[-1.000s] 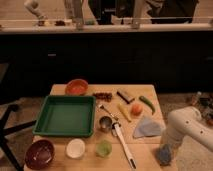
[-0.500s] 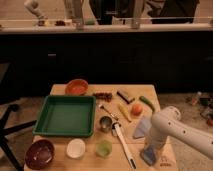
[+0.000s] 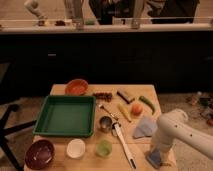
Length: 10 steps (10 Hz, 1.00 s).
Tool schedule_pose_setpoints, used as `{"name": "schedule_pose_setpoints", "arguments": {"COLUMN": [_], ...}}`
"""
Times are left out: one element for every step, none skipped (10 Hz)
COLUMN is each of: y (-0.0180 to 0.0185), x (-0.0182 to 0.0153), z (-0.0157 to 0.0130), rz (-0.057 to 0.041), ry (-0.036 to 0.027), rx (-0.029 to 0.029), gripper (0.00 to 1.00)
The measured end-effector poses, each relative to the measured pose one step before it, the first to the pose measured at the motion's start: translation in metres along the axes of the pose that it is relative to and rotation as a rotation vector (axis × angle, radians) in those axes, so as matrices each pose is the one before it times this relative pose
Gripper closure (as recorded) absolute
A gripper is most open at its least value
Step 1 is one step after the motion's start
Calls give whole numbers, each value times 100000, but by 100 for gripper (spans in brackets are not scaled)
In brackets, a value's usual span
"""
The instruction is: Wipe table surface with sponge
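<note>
The light wooden table surface (image 3: 144,90) fills the lower middle of the camera view. The sponge (image 3: 153,160), a small blue-grey block, lies flat on the table's front right corner. My white arm comes in from the right and bends down onto it. My gripper (image 3: 157,154) sits right on top of the sponge and is shut on it, pressing it to the wood. Its fingers are mostly hidden by the wrist. A pale blue folded cloth (image 3: 144,128) lies just behind the sponge.
On the table are a green tray (image 3: 65,116), an orange bowl (image 3: 76,86), a dark red bowl (image 3: 40,153), a white cup (image 3: 76,148), a green cup (image 3: 104,147), a metal cup (image 3: 105,123), a white-handled tool (image 3: 123,141), an orange fruit (image 3: 136,109) and a green pepper (image 3: 147,102). A chair (image 3: 7,125) stands at the left.
My gripper slid the sponge left along the table's front right edge, then came back a little to the right. The other things have not moved.
</note>
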State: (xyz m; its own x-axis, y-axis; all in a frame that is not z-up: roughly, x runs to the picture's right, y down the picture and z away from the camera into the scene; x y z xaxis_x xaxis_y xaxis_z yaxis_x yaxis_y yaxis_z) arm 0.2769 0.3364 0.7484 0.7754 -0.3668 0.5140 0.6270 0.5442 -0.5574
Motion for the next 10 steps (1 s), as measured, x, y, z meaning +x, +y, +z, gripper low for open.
{"name": "schedule_pose_setpoints", "arguments": {"y": [1225,743,200,-237,-183,49,59,-94,1,10], "x": [1253,1055,725,317,54,37,18,-28,-8,-55], "z": [-20,63,104,96,57,-47,-57,-4,5,22], "rz": [2098,1459,431,-41,-243,186,189,-220,0,42], "ry": [152,-191,274,285,169,38,-5,13,-23,-21], "rx": [-176,-417,-1017,-320,5,114,76,-90,-25,45], "gripper": [100,100,100,100,100,100,100,100,100,100]}}
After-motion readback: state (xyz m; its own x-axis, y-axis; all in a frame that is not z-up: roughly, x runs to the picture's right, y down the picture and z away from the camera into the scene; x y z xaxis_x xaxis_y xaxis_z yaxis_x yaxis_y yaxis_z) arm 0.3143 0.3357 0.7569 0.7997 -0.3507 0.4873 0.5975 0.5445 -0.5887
